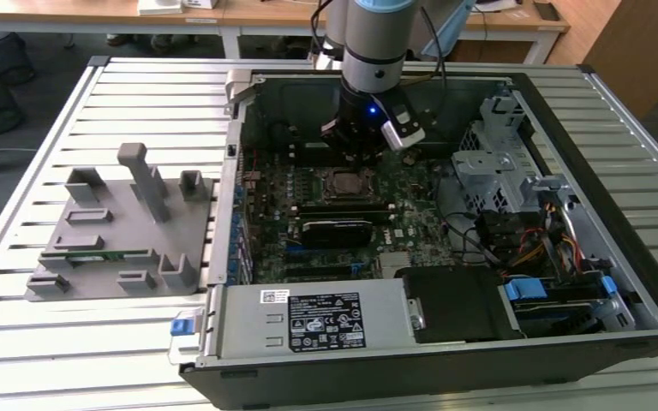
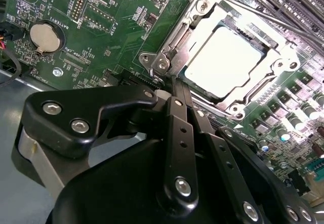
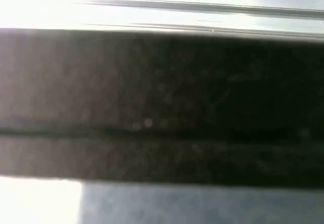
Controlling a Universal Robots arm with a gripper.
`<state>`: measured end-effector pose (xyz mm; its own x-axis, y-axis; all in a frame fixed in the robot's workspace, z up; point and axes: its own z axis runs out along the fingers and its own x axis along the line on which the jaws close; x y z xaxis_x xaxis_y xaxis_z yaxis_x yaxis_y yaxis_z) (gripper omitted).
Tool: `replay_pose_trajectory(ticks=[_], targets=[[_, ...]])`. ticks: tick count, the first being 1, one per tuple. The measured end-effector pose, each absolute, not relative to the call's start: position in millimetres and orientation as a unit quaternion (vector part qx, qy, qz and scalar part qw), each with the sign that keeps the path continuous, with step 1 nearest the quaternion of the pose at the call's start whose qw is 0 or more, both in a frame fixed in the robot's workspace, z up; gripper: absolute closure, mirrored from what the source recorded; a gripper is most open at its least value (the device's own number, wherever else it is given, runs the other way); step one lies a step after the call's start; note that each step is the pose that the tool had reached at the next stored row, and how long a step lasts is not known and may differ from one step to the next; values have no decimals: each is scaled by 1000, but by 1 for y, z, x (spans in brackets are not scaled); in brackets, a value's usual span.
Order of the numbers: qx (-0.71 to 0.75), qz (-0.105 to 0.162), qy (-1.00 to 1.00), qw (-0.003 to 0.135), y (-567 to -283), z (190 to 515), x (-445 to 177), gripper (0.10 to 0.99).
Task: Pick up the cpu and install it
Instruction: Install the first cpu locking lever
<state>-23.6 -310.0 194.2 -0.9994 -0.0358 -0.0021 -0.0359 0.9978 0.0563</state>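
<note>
the cpu (image 2: 229,62) already sits in the socket (image 2: 200,11) on the motherboard (image 2: 109,11); the gripper (image 2: 174,84) hangs just beside the socket corner, fingers (image 2: 177,133) pressed together, holding nothing; my worry: a downward nudge could catch the retention lever or shift the chip; board print and the case sticker (image 1: 326,318) are too small to read

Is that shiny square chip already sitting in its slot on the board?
In. The cpu lies flat inside the metal socket frame.
</note>
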Motion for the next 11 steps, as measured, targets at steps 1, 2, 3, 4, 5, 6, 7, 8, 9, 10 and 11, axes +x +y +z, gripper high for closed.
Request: replay_pose_trajectory(ticks=[1,2,3,4,5,6,7,8,9,10,11], targets=[[-18,29,999,1,-310,194,-24,973],[-18,30,999,1,-310,194,-24,973],[-18,33,999,1,-310,194,-24,973],[-18,35,999,0,-310,195,-24,973],[-18,39,999,0,-310,195,-24,973],[-18,43,999,0,-310,195,-24,973],[-18,45,999,0,-311,195,-24,973],[-18,48,999,1,-310,195,-24,973],[-18,51,999,1,-310,194,-24,973],[-18,53,998,1,-310,195,-24,973],[-18,55,998,1,-310,195,-23,973]])
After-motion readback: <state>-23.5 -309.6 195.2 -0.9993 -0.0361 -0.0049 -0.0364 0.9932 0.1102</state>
